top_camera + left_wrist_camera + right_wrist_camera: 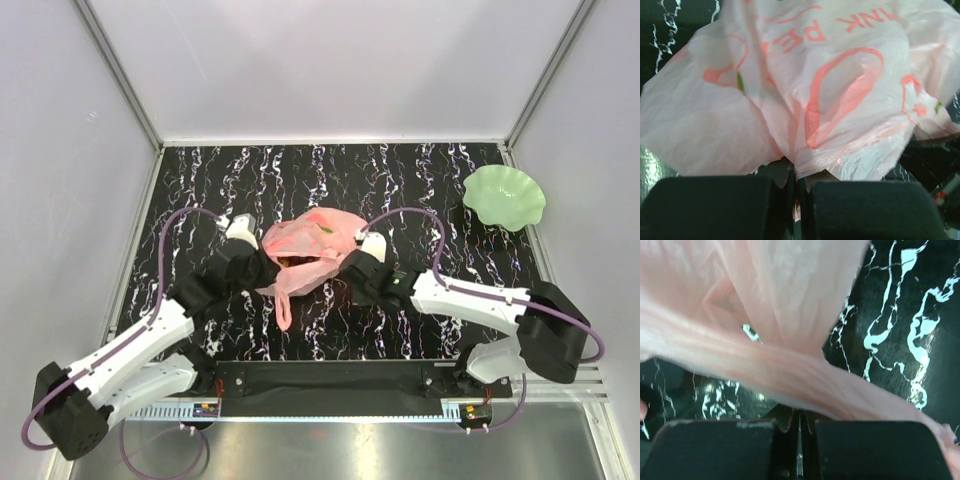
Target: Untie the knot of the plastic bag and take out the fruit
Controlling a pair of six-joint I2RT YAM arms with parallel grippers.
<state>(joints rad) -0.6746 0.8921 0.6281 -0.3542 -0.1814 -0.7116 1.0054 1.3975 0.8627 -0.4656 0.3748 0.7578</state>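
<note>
Bag position: the plastic bag (300,250) sits mid-table, slightly left of centre, well in from every edge. The dark marbled table (420,180) shows on all sides of it, with the widest open band toward the right wall. The near side is crowded by both arms. The green plate (504,197) is at the far right corner, well apart from the bag and close to the right wall. The bag's long axis runs roughly left–right between the two grippers. One thin handle strip trails off toward the near edge, and the print in the left wrist view reads upside down. The fruit (296,262) shows only as a brownish patch at the bag's mouth – I cannot tell which kind. The left arm reaches in from the near left with its forearm angled inward. The left gripper (796,186) is at the bag's left edge, with its jaws pressed together on a fold of the film. The right arm lies low across the near right with its wrist turned inward. The right gripper (799,424) is at the bag's right edge, with its jaws shut just short of a stretched band of pink film.
</note>
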